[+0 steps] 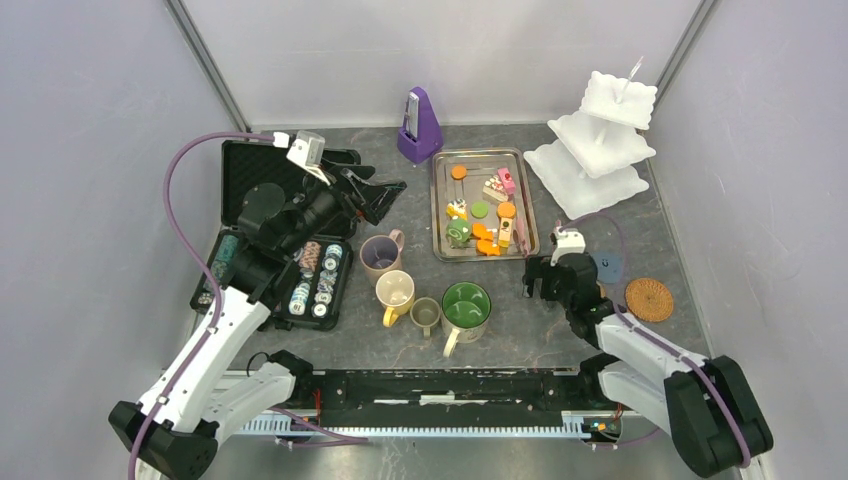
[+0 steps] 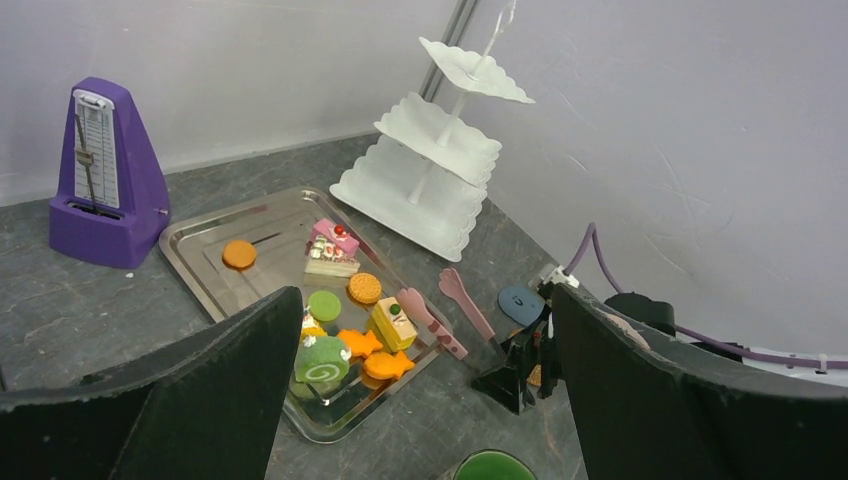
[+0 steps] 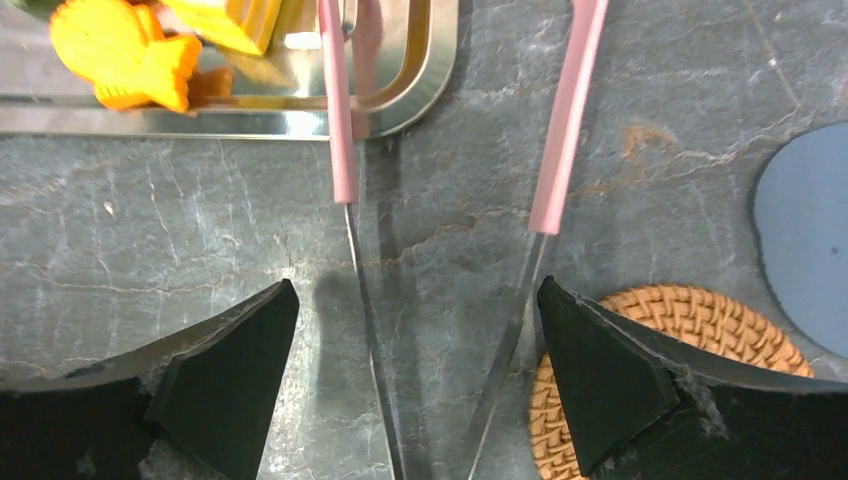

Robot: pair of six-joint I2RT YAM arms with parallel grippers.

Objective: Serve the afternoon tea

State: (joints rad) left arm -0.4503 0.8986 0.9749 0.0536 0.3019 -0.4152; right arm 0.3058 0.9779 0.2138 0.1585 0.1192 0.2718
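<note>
R gripper point(image 3: 417, 290) is gaping wide, straddling pink tongs point(image 3: 343, 130) beside a cork coaster point(image 3: 690, 318); clear tong arms are showing on wrist cam only. L gripper point(image 2: 428, 295) is hovering wide. Pastries point(image 1: 482, 222) are sitting on tray point(image 1: 437, 205).

Soft, even light from overhead fills all three views, so shadows on the grey surface point(image 1: 540, 335) are short and faint. The white stand point(image 1: 590, 160) is nearly overexposed against the pale walls. The metal tray point(image 3: 150, 118) has a mild sheen. Close to the lens, the fingers point(image 3: 610, 385) of the right tool point(image 3: 417, 290) look dark and slightly soft-edged, while the stone veining is sharp.
</note>
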